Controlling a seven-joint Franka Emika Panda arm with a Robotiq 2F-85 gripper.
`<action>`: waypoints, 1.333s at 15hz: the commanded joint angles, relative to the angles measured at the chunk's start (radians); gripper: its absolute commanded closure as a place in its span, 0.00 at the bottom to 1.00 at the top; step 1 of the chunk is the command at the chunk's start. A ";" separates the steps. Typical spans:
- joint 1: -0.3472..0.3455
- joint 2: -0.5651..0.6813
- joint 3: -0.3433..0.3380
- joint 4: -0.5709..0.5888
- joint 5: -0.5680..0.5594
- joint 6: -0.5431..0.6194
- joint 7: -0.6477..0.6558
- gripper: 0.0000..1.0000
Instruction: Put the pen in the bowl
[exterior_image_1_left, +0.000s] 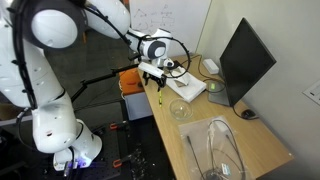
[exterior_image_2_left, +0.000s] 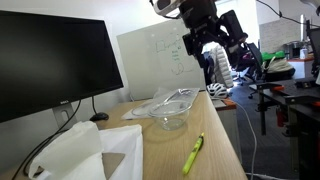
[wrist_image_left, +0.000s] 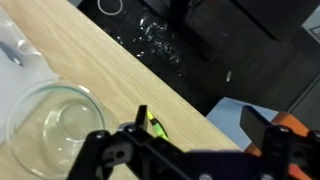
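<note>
Pen (exterior_image_2_left: 193, 153) not in bowl (exterior_image_2_left: 170, 118) yet, lol. Wood desk (exterior_image_2_left: 160, 152), black monitor (exterior_image_2_left: 50, 65) at back. Gripper (exterior_image_1_left: 153, 74) hanging above desk, over pen area, jaws spread, nothing in them. Bowl mid-desk, looks empty in wrist view. Pen flat on desk near bowl, not touching, out toward desk edge; wrist view shows it between bowl and edge.

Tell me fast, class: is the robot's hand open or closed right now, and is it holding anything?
The hand: open, holding nothing; the pen lies on the table.
</note>
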 joint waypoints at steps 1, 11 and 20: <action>0.025 0.129 0.014 0.082 -0.143 0.032 -0.063 0.00; 0.019 0.225 0.016 0.090 -0.235 0.144 -0.107 0.00; 0.022 0.441 0.001 0.182 -0.275 0.314 -0.217 0.30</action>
